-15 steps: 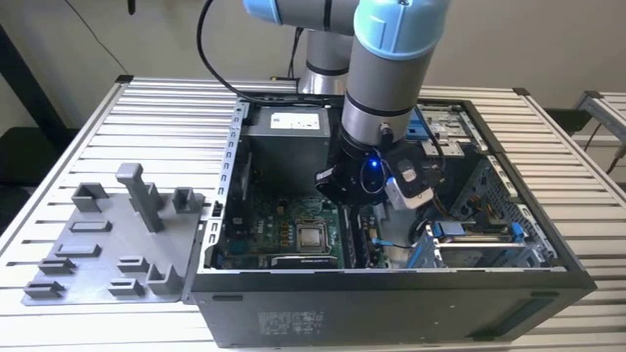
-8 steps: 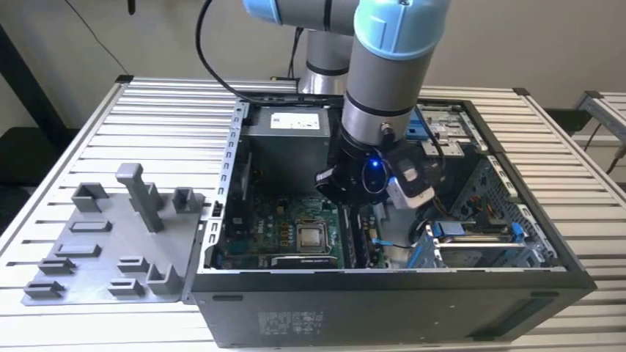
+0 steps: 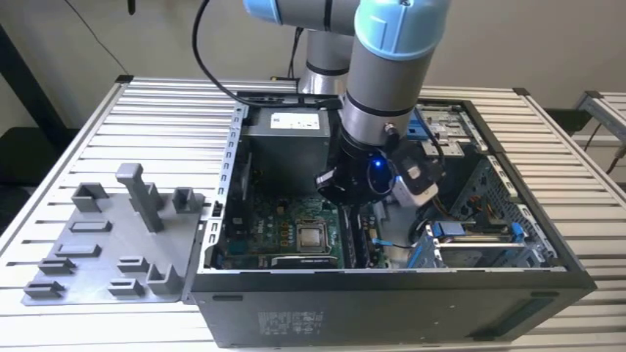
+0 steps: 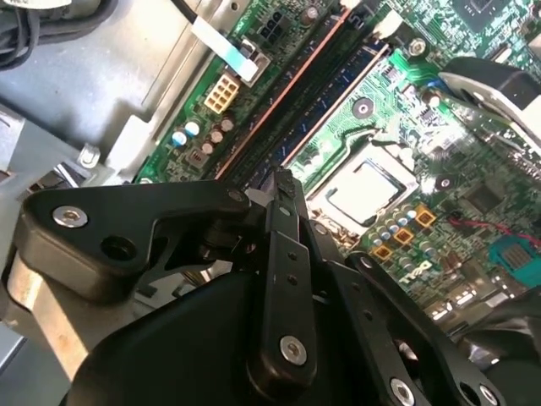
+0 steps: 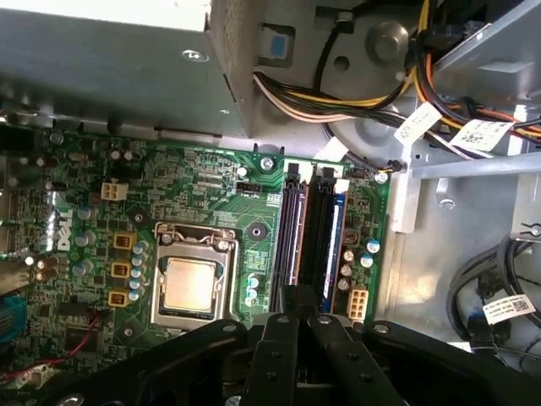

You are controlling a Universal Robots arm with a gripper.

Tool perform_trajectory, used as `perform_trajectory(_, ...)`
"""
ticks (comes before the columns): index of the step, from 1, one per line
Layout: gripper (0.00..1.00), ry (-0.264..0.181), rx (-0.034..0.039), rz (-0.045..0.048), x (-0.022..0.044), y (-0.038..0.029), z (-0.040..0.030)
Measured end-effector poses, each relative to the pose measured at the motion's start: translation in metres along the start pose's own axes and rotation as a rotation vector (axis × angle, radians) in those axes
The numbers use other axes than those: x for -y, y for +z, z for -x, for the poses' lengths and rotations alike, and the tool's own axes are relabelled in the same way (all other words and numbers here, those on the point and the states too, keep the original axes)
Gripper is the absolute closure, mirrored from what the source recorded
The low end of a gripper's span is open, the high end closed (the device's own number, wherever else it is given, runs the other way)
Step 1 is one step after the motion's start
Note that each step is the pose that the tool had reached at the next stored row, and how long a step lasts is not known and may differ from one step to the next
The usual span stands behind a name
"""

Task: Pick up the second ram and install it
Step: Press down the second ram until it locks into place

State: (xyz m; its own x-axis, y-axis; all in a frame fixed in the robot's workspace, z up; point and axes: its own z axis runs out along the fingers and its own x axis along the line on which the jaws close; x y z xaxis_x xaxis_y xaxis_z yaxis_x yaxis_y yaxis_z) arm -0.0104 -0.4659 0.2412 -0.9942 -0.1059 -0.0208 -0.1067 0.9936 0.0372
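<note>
Gripper [image 5: 297, 317] hangs over the motherboard [image 5: 203, 190], jaws together just above the slots [image 5: 308, 228], beside the CPU socket [image 5: 190, 283]. Ram [image 5: 292, 224] appears seated there. Judged: installation step; next needs an even downward press.

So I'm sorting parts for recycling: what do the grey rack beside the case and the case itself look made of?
The rack looks like matte grey plastic, maybe printed: uniform dull colour, blocky posts, no shine. The case looks like dark painted sheet metal, with thin folded edges and bare grey metal inside.
</note>
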Motion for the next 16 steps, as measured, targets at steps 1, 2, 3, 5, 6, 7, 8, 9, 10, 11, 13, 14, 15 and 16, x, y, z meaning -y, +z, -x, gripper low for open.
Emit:
perform_trajectory(1, 0.89, -0.007, -0.0002, 0.0007, 0.0000, 0.0000, 0.0000)
perform_trajectory(2, 0.89, -0.013, -0.0003, 0.0013, 0.0000, 0.0000, 0.0000)
perform_trajectory(3, 0.89, -0.018, -0.0005, 0.0018, 0.0000, 0.0000, 0.0000)
perform_trajectory(5, 0.89, -0.027, -0.0008, 0.0025, 0.0000, 0.0000, 0.0000)
perform_trajectory(6, 0.89, -0.031, -0.0009, 0.0028, 0.0000, 0.0000, 0.0000)
perform_trajectory(7, 0.89, -0.035, -0.0010, 0.0032, 0.0000, 0.0000, 0.0000)
perform_trajectory(8, 0.89, -0.039, -0.0011, 0.0034, 0.0000, 0.0000, 0.0000)
perform_trajectory(9, 0.89, -0.043, -0.0013, 0.0036, 0.0000, 0.0000, 0.0000)
perform_trajectory(10, 0.89, -0.047, -0.0014, 0.0039, 0.0000, 0.0000, 0.0000)
perform_trajectory(11, 0.89, -0.052, -0.0016, 0.0042, 0.0000, 0.0000, 0.0000)
perform_trajectory(13, 0.89, -0.060, -0.0019, 0.0047, 0.0000, 0.0000, 0.0000)
perform_trajectory(14, 0.89, -0.064, -0.0020, 0.0052, 0.0000, -0.0001, 0.0000)
perform_trajectory(15, 0.89, -0.069, -0.0021, 0.0057, 0.0000, -0.0001, 0.0000)
perform_trajectory(16, 0.89, -0.075, -0.0023, 0.0060, 0.0000, -0.0001, 0.0000)
